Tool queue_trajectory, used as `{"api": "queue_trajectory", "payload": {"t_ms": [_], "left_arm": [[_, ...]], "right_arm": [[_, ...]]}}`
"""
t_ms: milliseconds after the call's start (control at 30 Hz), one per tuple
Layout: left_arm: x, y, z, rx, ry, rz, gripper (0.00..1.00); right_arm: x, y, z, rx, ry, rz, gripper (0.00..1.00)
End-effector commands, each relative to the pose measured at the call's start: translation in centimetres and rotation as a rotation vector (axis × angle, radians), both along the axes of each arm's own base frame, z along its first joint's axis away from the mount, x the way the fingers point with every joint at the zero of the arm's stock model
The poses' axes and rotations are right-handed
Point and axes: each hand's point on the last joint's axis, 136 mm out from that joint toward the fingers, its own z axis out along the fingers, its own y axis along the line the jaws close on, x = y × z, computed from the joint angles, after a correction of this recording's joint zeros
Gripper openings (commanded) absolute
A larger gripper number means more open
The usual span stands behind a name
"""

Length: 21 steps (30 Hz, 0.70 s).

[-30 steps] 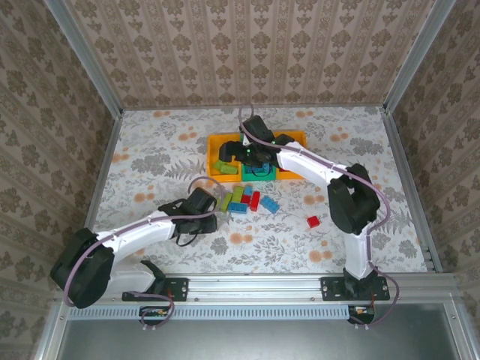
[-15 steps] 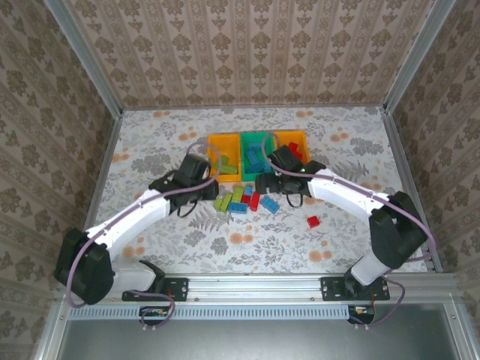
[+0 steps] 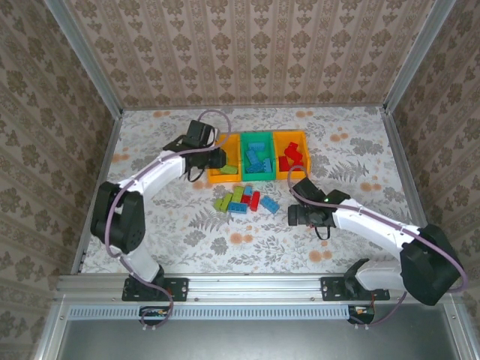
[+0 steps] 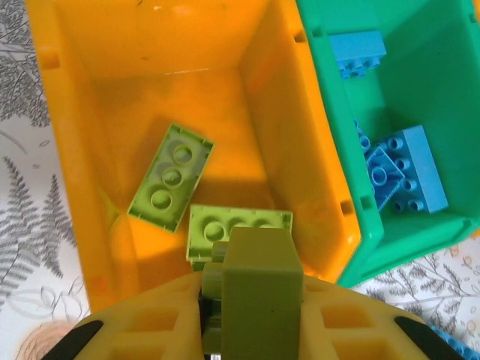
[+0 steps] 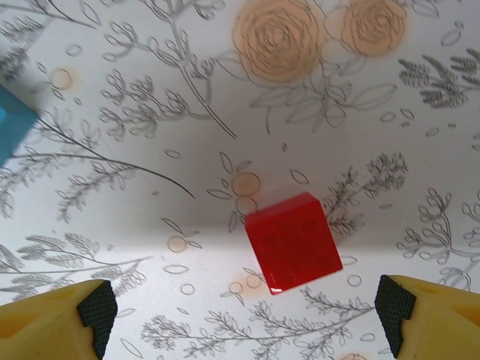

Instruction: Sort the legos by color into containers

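Observation:
Three containers stand in a row: a left orange bin [image 3: 231, 139] [image 4: 150, 45], a green bin [image 3: 257, 136] [image 4: 420, 30] and a right orange bin [image 3: 291, 135]. My left gripper [image 3: 216, 159] [image 4: 255, 300] hangs over the left orange bin, shut on a lime green lego [image 4: 259, 277]. Two lime legos [image 4: 171, 176] lie inside that bin. Blue legos [image 4: 405, 169] fill the green bin and red ones [image 3: 289, 157] the right bin. My right gripper [image 3: 294, 217] [image 5: 244, 307] stands open above a single red lego [image 5: 292, 241] on the table, its fingers [image 5: 94, 307] wide on either side.
A loose pile of green, blue and red legos [image 3: 244, 199] lies on the flowered tablecloth just in front of the bins. A blue brick [image 5: 11, 124] shows at the left edge of the right wrist view. Metal frame rails [image 3: 247, 283] border the table.
The left arm swung from beside the pile up to the left orange bin, carrying the lime lego. The right arm left the bins and came down over the lone red lego.

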Motion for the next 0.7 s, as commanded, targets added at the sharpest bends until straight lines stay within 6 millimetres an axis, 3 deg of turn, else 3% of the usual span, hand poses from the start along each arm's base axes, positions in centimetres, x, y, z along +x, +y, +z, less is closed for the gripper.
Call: {"api": "queue_trajectory", "payload": {"t_ms": [0,200,400,500,667], "left_arm": [[1.5,0.2,-0.1,-0.018,0.001,-0.015,0.28],[1.7,0.1,-0.8,-0.020,0.008,-0.009,0.33],[1.2,0.3,-0.3,-0.016,-0.010,-0.007,0.58],[0.7,0.3,0.1,-0.019,-0.025,-0.013,0.68],[-0.2,-0.3,0.8,-0.047,-0.044,-0.034,0.79]], "right_arm": [[-1.2,-2.0,-0.9,-0.059,0.038,-0.059,0.92],[-0.5,-2.4,-1.7,-0.049,0.038,-0.082,0.92],[0.3,-2.2,-3.1,-0.027,0.075,-0.096,0.90],[0.3,-2.1,-3.8,-0.026,0.099,-0.095,0.84],[0.3,-1.9,-3.8,-0.019,0.103,-0.083,0.65]]}}
